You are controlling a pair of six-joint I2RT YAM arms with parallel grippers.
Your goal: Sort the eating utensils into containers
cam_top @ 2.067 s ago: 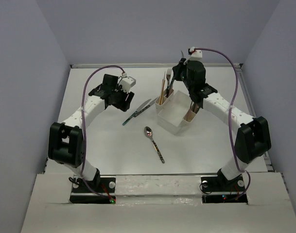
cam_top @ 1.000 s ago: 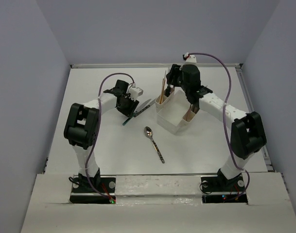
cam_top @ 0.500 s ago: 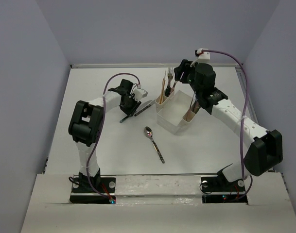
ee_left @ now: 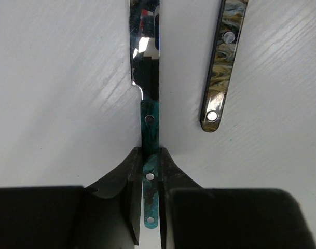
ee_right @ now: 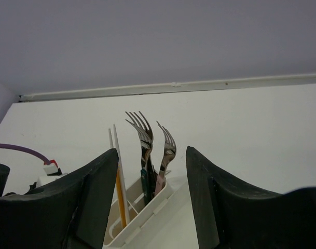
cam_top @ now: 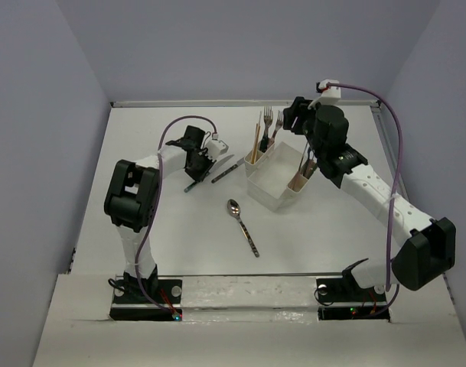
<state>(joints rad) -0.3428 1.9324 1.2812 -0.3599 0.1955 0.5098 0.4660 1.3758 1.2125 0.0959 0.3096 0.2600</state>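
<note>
In the left wrist view my left gripper [ee_left: 150, 155] is shut on the teal handle of a knife [ee_left: 149, 119] lying on the table, blade pointing away. From above, that knife [cam_top: 190, 186] sticks out beneath the left gripper [cam_top: 197, 168]. A dark patterned-handled knife [ee_left: 222, 67] lies just right of it. A spoon [cam_top: 242, 225] lies nearer the front. The white caddy [cam_top: 275, 191] holds two forks [ee_right: 146, 140] and chopsticks [ee_right: 118, 176] in its far slot. My right gripper [ee_right: 151, 153] hangs open and empty above and behind that slot.
More handles [cam_top: 303, 174] stand in the caddy's near-right slot. The raised back rim of the table [cam_top: 240, 102] runs behind the caddy. The left arm's purple cable [cam_top: 171, 130] loops over the table's left part.
My left gripper has closed on the teal knife handle. The right arm has drawn up and to the right, away from the caddy's far slot, where two forks now stand.
</note>
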